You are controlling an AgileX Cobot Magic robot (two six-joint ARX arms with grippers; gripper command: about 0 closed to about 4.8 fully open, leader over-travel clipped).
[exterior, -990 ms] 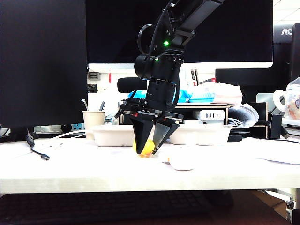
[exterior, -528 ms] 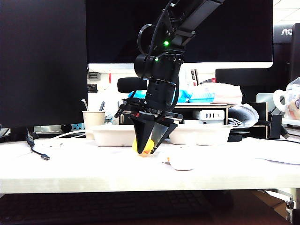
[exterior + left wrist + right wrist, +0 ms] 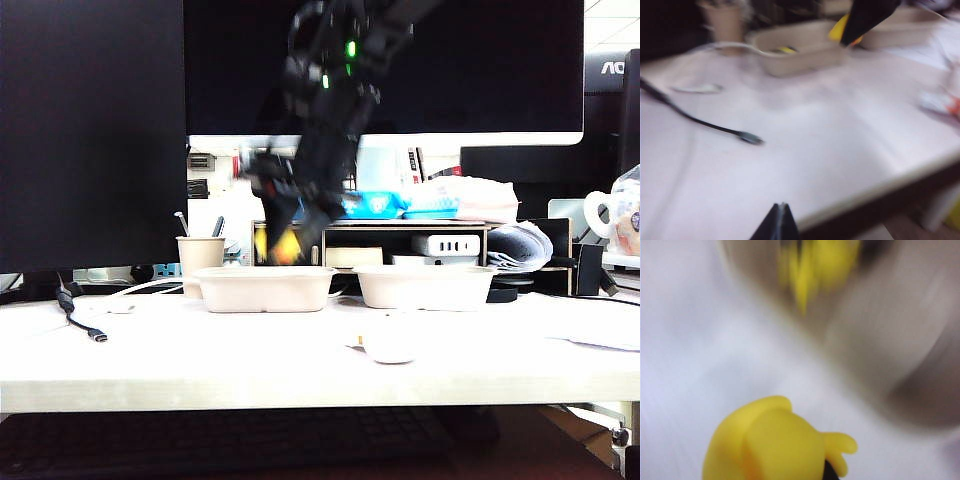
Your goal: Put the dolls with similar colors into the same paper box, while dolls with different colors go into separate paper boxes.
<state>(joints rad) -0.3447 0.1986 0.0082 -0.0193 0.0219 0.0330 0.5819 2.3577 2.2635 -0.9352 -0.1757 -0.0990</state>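
My right gripper (image 3: 285, 250) is shut on the rounded yellow-orange doll (image 3: 284, 246) and hangs, blurred, just above the left paper box (image 3: 265, 290). That doll (image 3: 770, 440) fills the near part of the right wrist view. A flat yellow doll (image 3: 815, 262) lies blurred in the box (image 3: 890, 345) beyond it, and shows again as a yellow patch (image 3: 786, 49) inside the left paper box (image 3: 805, 55). The right paper box (image 3: 425, 286) stands beside it. The white doll (image 3: 388, 346) lies on the table in front. My left gripper (image 3: 781, 220) is shut and holds nothing, low over the table's front edge.
A beige paper cup with pens (image 3: 200, 256) stands left of the boxes. A black cable with a plug (image 3: 82, 322) lies at the table's left. A black shelf (image 3: 420, 240) carrying a blue wipes pack (image 3: 378, 205) stands behind, with dark monitors above it.
My right gripper has closed on the yellow-orange doll, lifted it off the table and carried it up and to the left, over the left paper box. The white doll has not moved.
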